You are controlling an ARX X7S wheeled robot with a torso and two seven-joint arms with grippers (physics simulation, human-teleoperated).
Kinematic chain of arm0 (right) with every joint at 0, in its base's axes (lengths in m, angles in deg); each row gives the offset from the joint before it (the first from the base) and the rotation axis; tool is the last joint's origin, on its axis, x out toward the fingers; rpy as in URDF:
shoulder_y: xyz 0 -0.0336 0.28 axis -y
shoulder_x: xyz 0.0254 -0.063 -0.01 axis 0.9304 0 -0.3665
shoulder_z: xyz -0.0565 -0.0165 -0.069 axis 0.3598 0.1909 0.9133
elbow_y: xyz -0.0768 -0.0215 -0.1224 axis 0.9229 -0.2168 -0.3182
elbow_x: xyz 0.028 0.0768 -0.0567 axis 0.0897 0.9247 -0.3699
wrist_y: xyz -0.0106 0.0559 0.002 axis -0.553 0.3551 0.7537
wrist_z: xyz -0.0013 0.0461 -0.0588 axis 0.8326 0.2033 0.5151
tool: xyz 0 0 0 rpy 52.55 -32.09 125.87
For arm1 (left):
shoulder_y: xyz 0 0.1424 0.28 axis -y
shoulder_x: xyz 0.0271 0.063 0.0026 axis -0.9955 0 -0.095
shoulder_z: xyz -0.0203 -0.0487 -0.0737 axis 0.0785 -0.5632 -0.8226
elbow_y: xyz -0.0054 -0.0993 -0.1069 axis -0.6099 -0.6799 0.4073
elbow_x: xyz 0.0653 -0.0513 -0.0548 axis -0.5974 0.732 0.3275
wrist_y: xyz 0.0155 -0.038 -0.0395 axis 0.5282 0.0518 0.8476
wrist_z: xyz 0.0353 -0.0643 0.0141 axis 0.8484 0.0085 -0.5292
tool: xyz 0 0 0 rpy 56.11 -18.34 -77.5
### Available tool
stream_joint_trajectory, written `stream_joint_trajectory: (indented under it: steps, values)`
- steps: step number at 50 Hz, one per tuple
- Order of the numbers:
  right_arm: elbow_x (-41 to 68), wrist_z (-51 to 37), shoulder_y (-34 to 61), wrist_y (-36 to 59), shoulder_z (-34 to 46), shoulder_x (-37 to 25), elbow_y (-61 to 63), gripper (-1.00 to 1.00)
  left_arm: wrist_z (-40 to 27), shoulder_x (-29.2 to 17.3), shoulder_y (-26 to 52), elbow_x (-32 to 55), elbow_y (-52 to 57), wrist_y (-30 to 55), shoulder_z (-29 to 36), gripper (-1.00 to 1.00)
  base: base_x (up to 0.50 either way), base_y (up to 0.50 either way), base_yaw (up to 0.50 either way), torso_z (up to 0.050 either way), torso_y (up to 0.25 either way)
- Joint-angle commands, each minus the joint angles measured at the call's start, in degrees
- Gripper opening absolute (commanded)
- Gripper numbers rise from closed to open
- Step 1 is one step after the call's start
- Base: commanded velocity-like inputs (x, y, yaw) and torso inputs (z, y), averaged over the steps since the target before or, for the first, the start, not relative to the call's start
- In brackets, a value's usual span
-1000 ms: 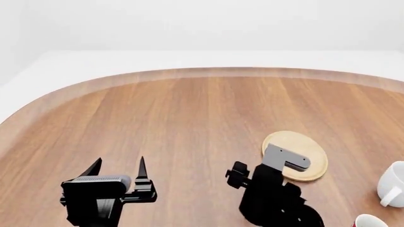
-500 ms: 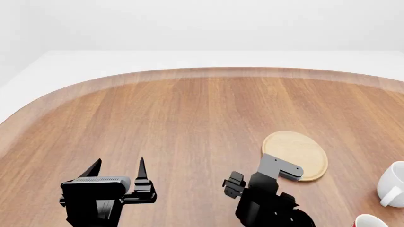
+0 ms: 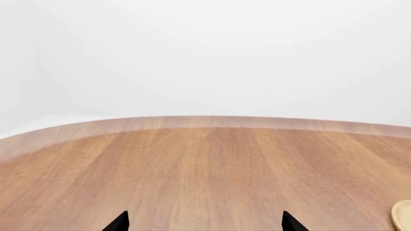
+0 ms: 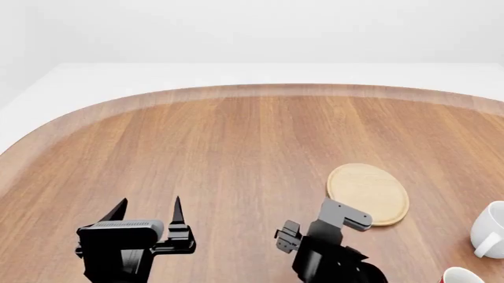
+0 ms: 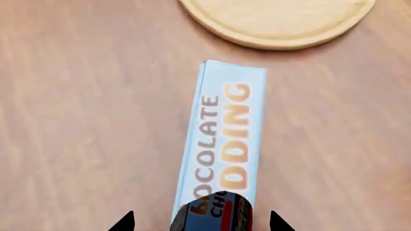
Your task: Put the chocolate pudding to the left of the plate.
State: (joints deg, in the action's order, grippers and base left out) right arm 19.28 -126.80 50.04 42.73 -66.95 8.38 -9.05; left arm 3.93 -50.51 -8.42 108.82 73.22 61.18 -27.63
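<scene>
In the right wrist view, the chocolate pudding [image 5: 224, 139], a long carton with a light blue printed face, lies flat on the wooden table. One end points at the plate [image 5: 276, 21], with a small gap to its rim. My right gripper [image 5: 200, 224] is open. Its tips stand wide on either side of the carton's near end without touching it. In the head view the right arm [image 4: 331, 250] hides the carton, and the tan plate [image 4: 367, 191] lies just beyond the arm. My left gripper [image 4: 147, 206] is open and empty over bare table, as the left wrist view [image 3: 205, 224] also shows.
A white mug [image 4: 490, 231] stands at the right edge of the head view. The rim of a red mug [image 4: 464, 276] shows at the bottom right. The table's rounded far edge [image 4: 260, 88] meets white floor.
The right arm has drawn back toward the robot, so more of the plate now shows. The left arm has not moved.
</scene>
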Motion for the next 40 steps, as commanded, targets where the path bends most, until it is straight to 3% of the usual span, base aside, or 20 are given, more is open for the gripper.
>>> stream_joint_trajectory:
  steps: [1, 34, 35, 40]
  values:
    - [0.94, 1.53, 1.3, -1.47, 0.71, -0.03, -4.48, 1.0, -0.16, -0.15, 0.08, 0.06, -0.38, -0.26, 0.29, 1.0, 0.0, 0.0, 0.0, 0.0, 0.0]
    - [4.35, 2.73, 2.99, -4.0, 2.01, -0.31, -11.64, 1.0, -0.66, -0.7, -0.14, 0.51, -0.68, -1.07, 0.69, 1.0, 0.0, 0.0, 0.0, 0.0, 0.0]
    - [5.06, 3.01, 3.18, -3.37, 1.89, -0.29, -12.25, -1.0, -0.67, -0.72, -0.14, 0.54, -0.68, -1.08, 0.7, 1.0, 0.0, 0.0, 0.0, 0.0, 0.0]
    - [5.9, 2.6, 3.15, -3.58, 1.8, -0.33, -12.73, -1.0, -0.78, -0.82, -0.13, 0.67, -0.6, -1.06, 0.73, 1.0, 0.0, 0.0, 0.0, 0.0, 0.0]
